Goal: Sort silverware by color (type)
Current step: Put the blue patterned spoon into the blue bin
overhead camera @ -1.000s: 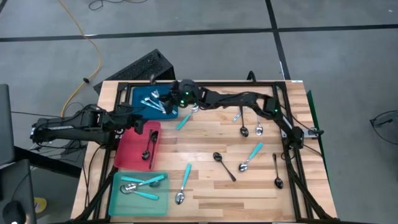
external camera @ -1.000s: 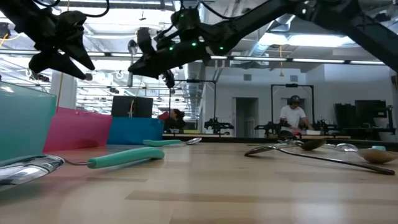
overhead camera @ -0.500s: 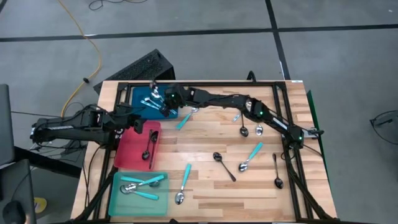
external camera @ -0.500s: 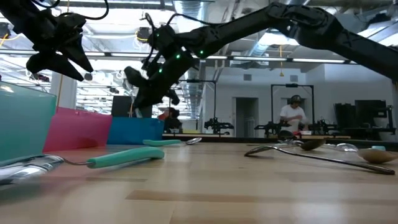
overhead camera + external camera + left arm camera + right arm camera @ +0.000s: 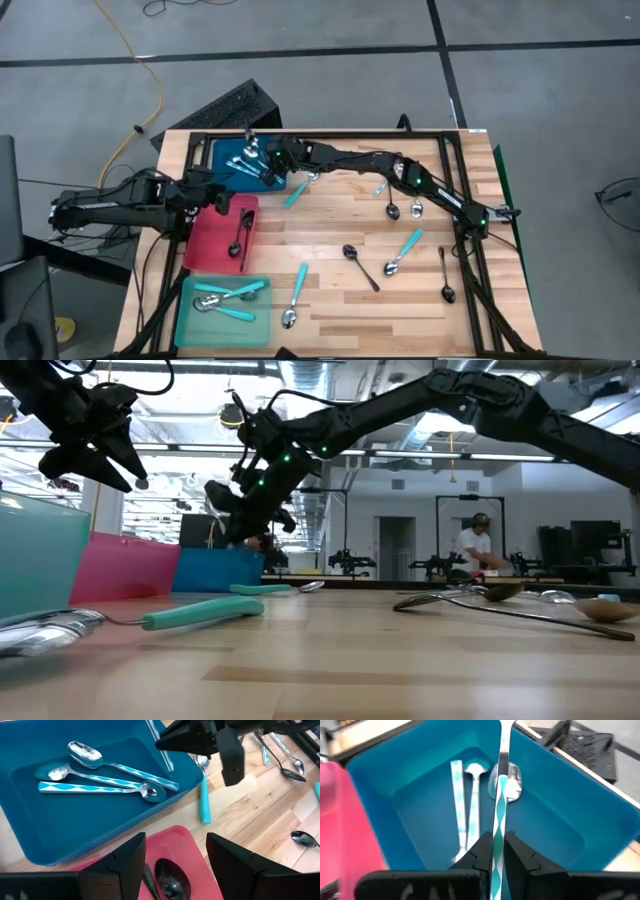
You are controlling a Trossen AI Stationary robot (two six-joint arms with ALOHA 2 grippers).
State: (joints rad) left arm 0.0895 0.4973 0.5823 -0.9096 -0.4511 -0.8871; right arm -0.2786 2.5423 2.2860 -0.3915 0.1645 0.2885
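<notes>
My right gripper point(image 5: 268, 158) hangs over the blue tray point(image 5: 225, 150) at the table's far left, shut on a silver spoon with a turquoise-striped handle point(image 5: 498, 820). Three similar spoons point(image 5: 105, 780) lie in that tray. My left gripper point(image 5: 175, 865) hovers open above the red tray point(image 5: 215, 240), which holds a black spoon point(image 5: 238, 240). In the low view the right gripper point(image 5: 235, 510) slants down toward the blue tray point(image 5: 215, 570). Other spoons lie loose on the table: turquoise-handled point(image 5: 298, 285), black point(image 5: 360, 266) and silver point(image 5: 392, 205). My right gripper pinches the spoon's striped handle point(image 5: 496, 851) between its two fingers point(image 5: 480, 855). It comes slanting down from the table's right, with the spoon lying across the fingers. The spoon is lifted clear above the blue tray's floor; its bowl end I cannot make out.
A teal tray point(image 5: 190, 322) with turquoise-handled spoons stands at the near left. A turquoise spoon point(image 5: 294, 194) lies just right of the blue tray. A black box lies beyond the far edge. A black frame point(image 5: 440, 140) borders the table.
My right gripper has gone down over the blue tray, tipping its fingers from nearly level to slanting downward. The striped spoon has stayed in its hold. Most of the motion came in the first half second.
</notes>
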